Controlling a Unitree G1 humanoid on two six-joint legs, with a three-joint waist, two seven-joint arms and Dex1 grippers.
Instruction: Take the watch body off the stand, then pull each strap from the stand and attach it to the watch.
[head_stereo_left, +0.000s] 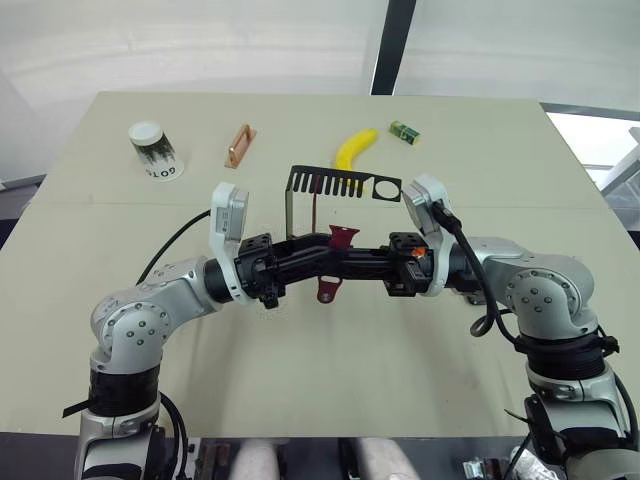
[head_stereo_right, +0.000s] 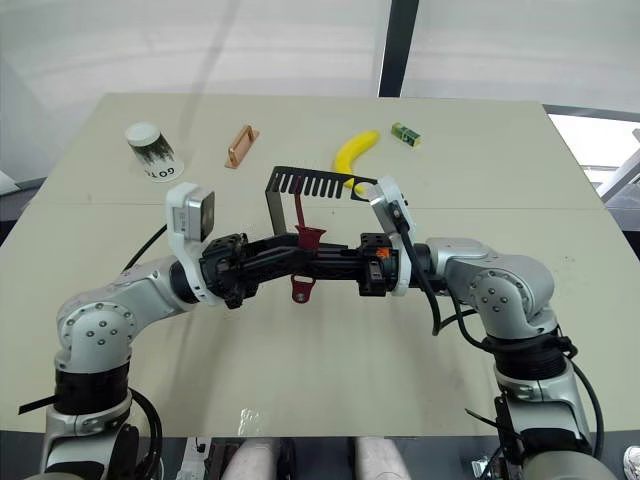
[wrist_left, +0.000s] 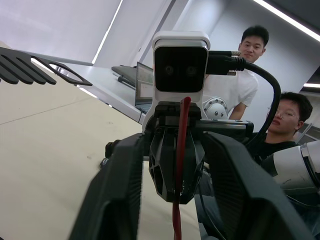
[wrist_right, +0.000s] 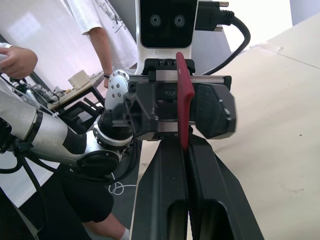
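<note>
Red rubber is what we work with here: the held strap hangs above the bench, between the two hands, just in front of the stand. The right hand is clamped flat on its middle, the fingers pressed together on it. The left hand faces it, and its fingers stand apart on either side of the right fingertips. They carry no watch body between them.

The strap's long axis runs up and down. Its broad end points up and the looped end dangles toward the bench.

To do this step well, we judge the right hand should keep its firm, flat grip so the strap cannot twist. The broad end should then line up squarely with the watch's slot before any push. The strap is limp, so a slow, straight approach should suit it best.

Behind the hands, the stand sits upright on the bench. A second strap hangs from its comb shelf, also lengthwise down.

Farther back lie a banana, a green block, a copper handle and a paper cup.
</note>
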